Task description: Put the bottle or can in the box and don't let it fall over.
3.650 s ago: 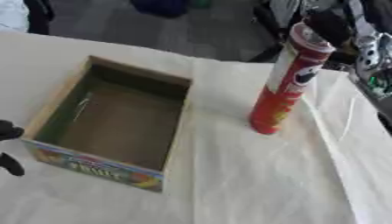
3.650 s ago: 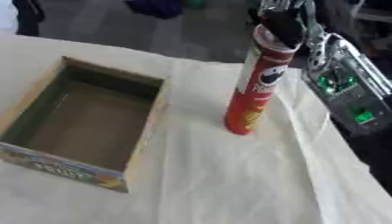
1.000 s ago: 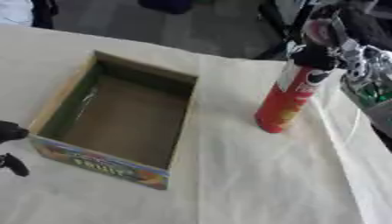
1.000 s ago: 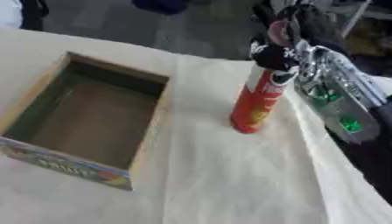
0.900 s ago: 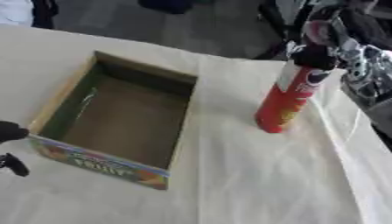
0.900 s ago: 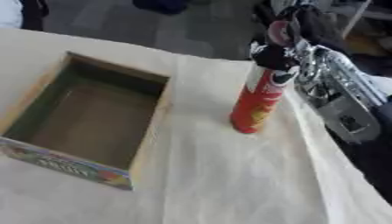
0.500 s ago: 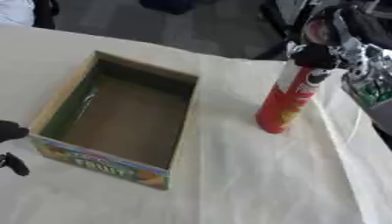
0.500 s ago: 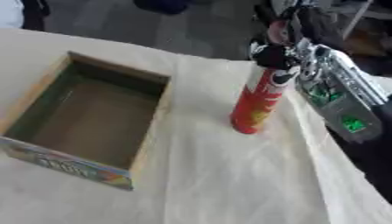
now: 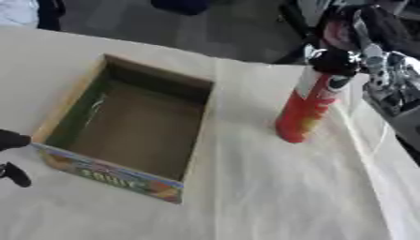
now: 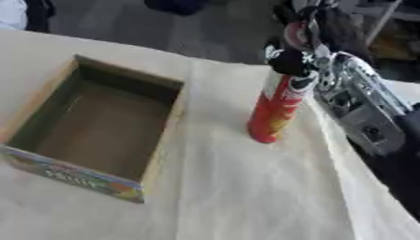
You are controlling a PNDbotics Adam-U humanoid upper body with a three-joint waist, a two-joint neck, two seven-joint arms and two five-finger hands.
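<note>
Left eye view: can point(image 9: 310, 110) unmoved, right hand point(image 9: 351, 56) still atop

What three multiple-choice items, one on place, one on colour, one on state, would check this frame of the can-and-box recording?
1. Where does the can stand?
A. inside the box
B. on the cloth to the right of the box
C. on the box's rim

2. What colour is most of the can's body?
A. red
B. blue
C. white

3. What is in the cardboard box?
A. the can
B. a bottle
C. nothing

Key: 1 B, the can stands upright on the cloth, apart from the box. 2 A, its body is red with yellow near the base. 3 C, the box floor is bare. The right hand is at the can's top with fingers round it; the left hand shows at the left edge.
</note>
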